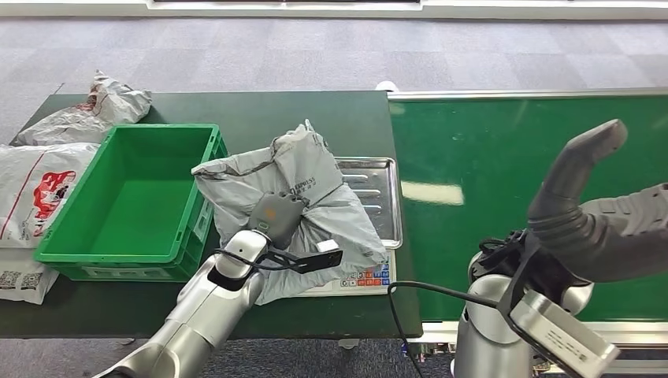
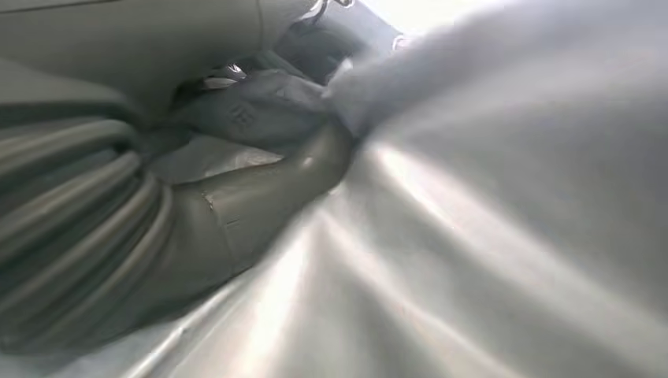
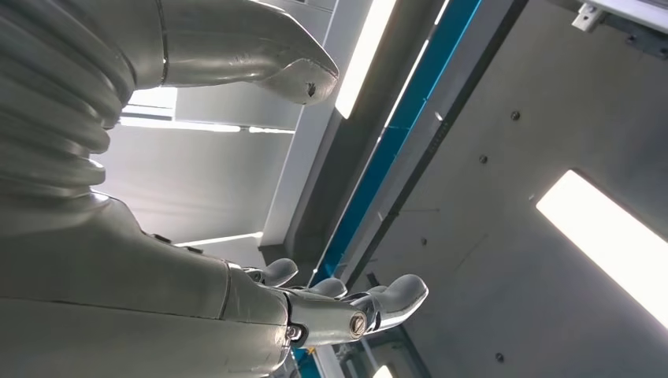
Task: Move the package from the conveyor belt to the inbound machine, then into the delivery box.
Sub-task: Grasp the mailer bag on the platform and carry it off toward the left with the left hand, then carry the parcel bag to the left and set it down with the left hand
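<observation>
Grey carpet tiles (image 1: 331,55) run behind a dark green table (image 1: 346,118), and beside the table lies the bright green conveyor belt (image 1: 520,181). On the table sits a scale (image 1: 378,213) with a steel tray and a button panel, which serves as the landmark. A crumpled grey package (image 1: 299,189) lies across the scale, covering most of its tray and spilling over the edge toward the green box (image 1: 134,197), which stands just beside the scale. Beyond the box, at the table's far end from the scale, more bags (image 1: 71,150) lie heaped, cut off by the picture's edge.

The left hand (image 1: 276,214) rests on the package over the scale; its fingers are buried in the folds (the wrist camera gives only blurred grey plastic), so I cannot tell whether it grips. The right hand (image 3: 346,303) is raised over the belt, away from the scale, holding nothing, thumb apart from the fingers.
</observation>
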Controlling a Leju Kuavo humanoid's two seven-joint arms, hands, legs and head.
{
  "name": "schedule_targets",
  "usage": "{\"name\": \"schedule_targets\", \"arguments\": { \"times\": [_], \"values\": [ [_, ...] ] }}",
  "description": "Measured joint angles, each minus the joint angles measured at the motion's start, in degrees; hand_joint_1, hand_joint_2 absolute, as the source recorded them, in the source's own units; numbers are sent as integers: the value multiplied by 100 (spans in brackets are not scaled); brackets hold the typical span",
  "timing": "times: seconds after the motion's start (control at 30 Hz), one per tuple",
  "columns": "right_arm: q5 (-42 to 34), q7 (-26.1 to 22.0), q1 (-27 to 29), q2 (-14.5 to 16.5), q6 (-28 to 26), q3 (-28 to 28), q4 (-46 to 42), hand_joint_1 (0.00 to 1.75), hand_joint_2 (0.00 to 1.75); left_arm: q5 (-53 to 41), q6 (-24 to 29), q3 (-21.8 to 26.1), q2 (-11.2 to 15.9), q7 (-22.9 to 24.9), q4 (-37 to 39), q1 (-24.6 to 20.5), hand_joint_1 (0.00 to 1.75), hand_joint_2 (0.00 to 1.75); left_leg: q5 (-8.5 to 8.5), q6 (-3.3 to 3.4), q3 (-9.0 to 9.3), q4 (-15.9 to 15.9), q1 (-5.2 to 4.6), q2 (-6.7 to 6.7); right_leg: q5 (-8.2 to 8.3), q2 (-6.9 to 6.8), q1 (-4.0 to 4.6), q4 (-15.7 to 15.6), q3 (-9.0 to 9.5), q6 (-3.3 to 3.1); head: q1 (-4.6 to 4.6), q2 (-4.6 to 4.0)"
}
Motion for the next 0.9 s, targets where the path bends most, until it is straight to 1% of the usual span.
{"name": "schedule_targets", "arguments": {
  "times": [0.07,0.13,0.27,0.5,0.6,0.67,0.73,0.83,0.9],
  "values": [
    [21,3,1,0,0,0,-1,0,175,110,688,106,28,74,-255,49,175,175,0,0,-3,0,0,1,0,1,0,0,-5,0,-1,0],
    [30,12,2,0,0,0,-1,0,175,193,1105,243,50,124,-512,62,175,175,0,0,-4,0,0,1,0,1,0,0,-5,0,-1,0],
    [32,19,3,0,0,0,-1,0,175,226,1201,389,91,139,-795,82,175,175,0,0,-7,0,0,0,0,1,0,0,-7,0,-1,0],
    [32,19,3,0,0,0,-1,0,175,241,1234,444,127,145,-1005,125,175,175,0,0,-10,0,0,1,0,0,0,0,-10,0,-1,0],
    [17,1,12,0,0,0,-1,0,175,412,1638,565,160,250,-1200,198,175,175,0,0,-14,0,0,3,0,5,0,0,-15,0,0,0],
    [-23,-52,30,-3,0,-2,-1,0,175,590,1989,763,217,380,-1455,240,175,175,0,-1,-14,0,1,5,0,9,1,1,-18,-1,0,0],
    [-70,-107,49,-9,0,-13,-1,0,175,757,2214,1048,296,464,-1751,286,175,175,0,-1,-13,0,3,8,-1,10,3,1,-19,-2,-1,0],
    [-80,-98,68,-15,0,-55,-1,0,175,821,2354,1534,378,535,-2200,440,175,175,0,-2,-14,-1,6,10,-3,10,8,2,-19,-5,-1,0],
    [-42,-38,78,-17,0,-70,-1,0,175,493,2326,1879,408,766,-2430,551,175,175,0,-2,-15,-1,7,10,-4,11,9,2,-19,-6,0,0]
  ]
}}
